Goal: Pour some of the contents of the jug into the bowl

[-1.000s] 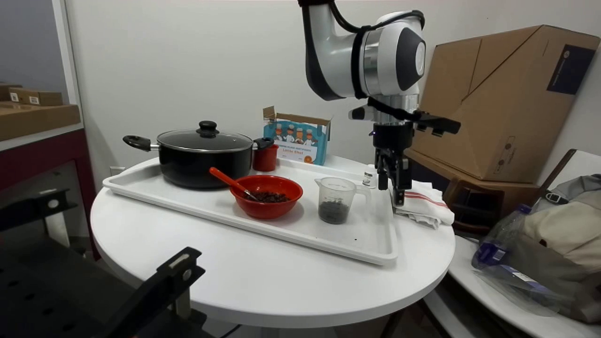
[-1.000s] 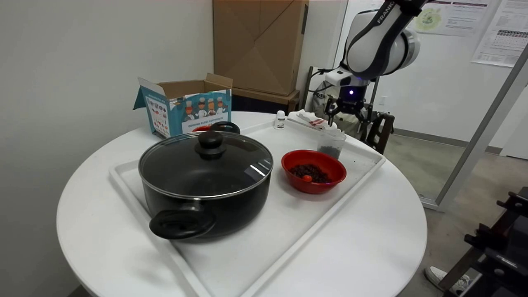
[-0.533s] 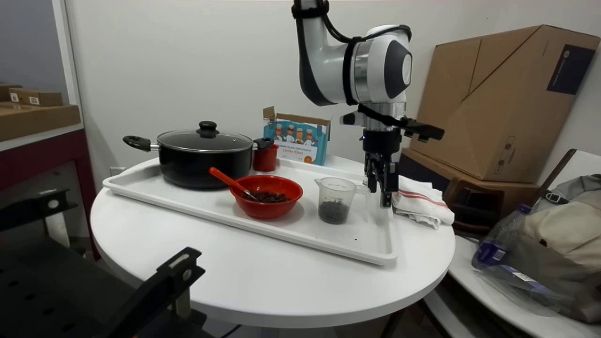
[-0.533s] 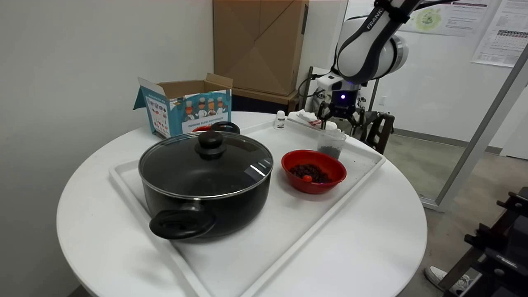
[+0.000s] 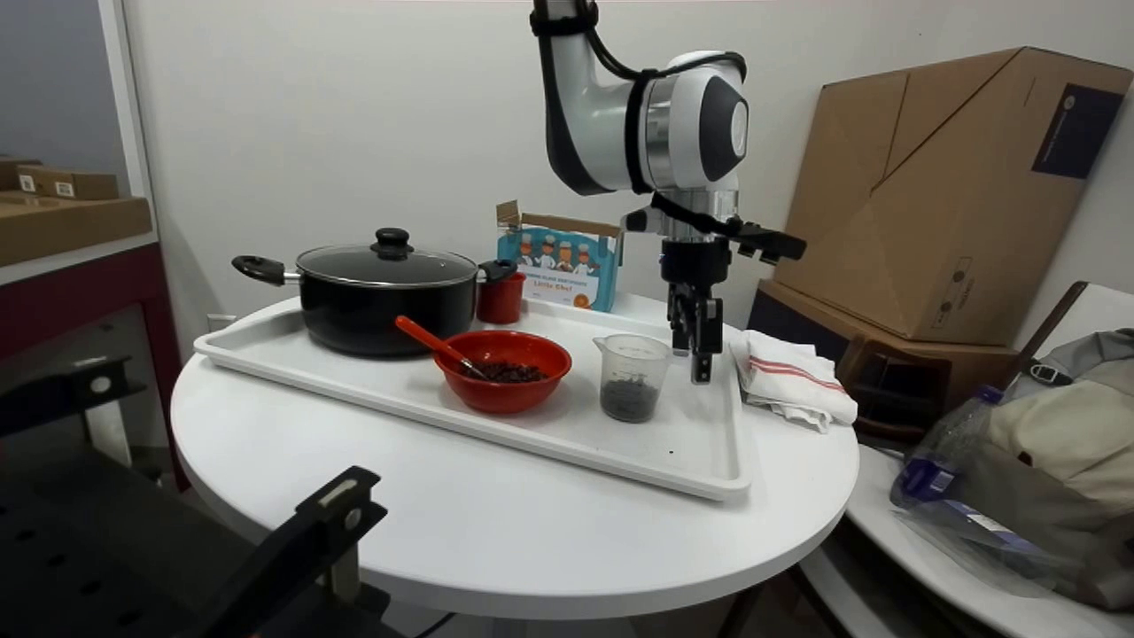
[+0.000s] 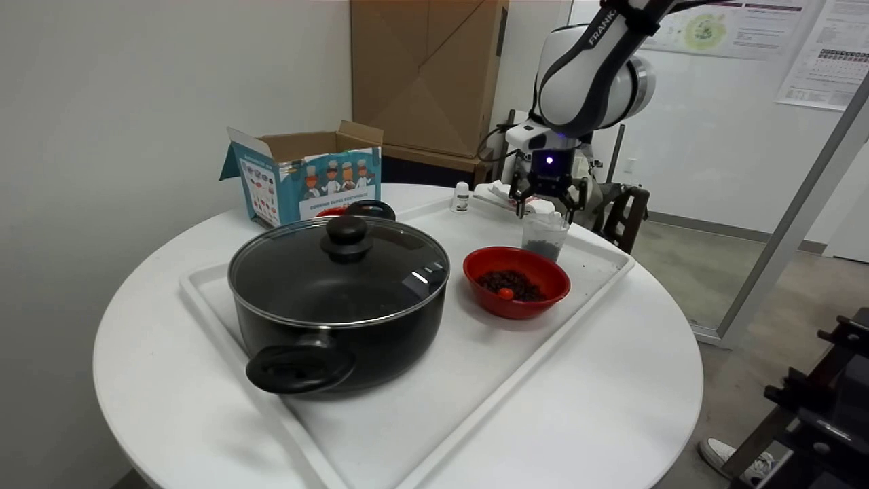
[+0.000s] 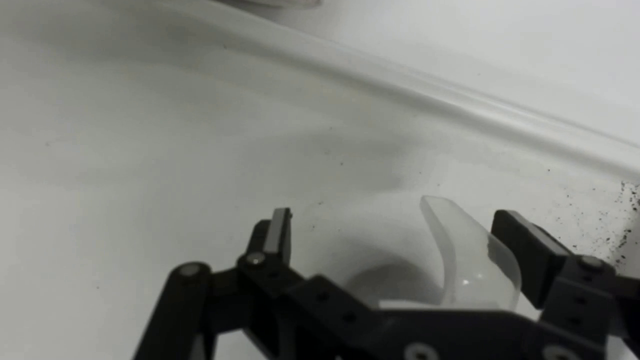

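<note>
The jug (image 5: pixel 633 383) is a small clear plastic cup with dark contents at its bottom, upright on the white tray. It also shows in an exterior view (image 6: pixel 543 243), partly behind the bowl. The bowl (image 5: pixel 505 394) is red and round, holds dark bits and a red-handled utensil, and stands beside the jug; it also shows in an exterior view (image 6: pixel 514 307). My gripper (image 5: pixel 691 361) points down at the jug's handle side, in an exterior view just behind the jug (image 6: pixel 545 216). In the wrist view its fingers (image 7: pixel 395 230) are apart, with the jug's handle (image 7: pixel 467 260) between them, nearer the right finger.
A black lidded pot (image 5: pixel 387 306) and a red cup (image 5: pixel 501 299) stand at the tray's far end. A small white bottle (image 6: pixel 460 198) is at the tray edge. A folded towel (image 5: pixel 793 377) and an open colourful box (image 5: pixel 567 266) lie beyond the raised tray rim (image 5: pixel 532 436).
My gripper has moved from the towel side toward the jug and slightly downward, until its fingers are at the handle. The jug and bowl have not moved.
</note>
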`<state>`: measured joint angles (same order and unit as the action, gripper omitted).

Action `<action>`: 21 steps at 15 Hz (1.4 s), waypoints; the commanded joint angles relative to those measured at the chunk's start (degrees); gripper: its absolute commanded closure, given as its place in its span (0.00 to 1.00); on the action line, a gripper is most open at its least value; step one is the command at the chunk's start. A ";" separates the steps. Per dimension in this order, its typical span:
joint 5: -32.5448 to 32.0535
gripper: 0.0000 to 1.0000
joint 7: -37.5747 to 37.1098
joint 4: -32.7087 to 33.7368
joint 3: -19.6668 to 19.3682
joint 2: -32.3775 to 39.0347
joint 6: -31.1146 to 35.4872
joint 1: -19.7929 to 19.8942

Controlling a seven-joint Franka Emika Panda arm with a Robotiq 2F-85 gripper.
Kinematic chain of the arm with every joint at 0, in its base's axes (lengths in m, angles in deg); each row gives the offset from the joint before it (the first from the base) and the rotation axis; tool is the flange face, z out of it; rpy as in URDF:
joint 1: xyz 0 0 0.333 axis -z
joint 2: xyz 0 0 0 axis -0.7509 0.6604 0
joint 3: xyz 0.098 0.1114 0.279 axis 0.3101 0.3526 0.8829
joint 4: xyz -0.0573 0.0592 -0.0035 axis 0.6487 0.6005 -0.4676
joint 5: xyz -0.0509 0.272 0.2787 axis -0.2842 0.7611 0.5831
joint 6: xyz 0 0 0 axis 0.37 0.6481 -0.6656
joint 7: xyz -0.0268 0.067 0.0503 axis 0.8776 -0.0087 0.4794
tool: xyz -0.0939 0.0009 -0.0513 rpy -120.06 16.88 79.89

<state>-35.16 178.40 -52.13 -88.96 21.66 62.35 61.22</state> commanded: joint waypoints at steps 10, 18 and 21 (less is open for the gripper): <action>-1.44 0.81 -1.78 -1.16 -0.43 -0.98 -0.65 -0.54; -2.64 0.94 -2.07 -1.73 -0.90 -1.69 -1.23 -1.60; -4.76 0.94 -3.55 -1.65 -2.57 -2.23 -1.15 -3.91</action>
<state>-37.03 177.78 -52.62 -89.40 21.36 61.95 60.11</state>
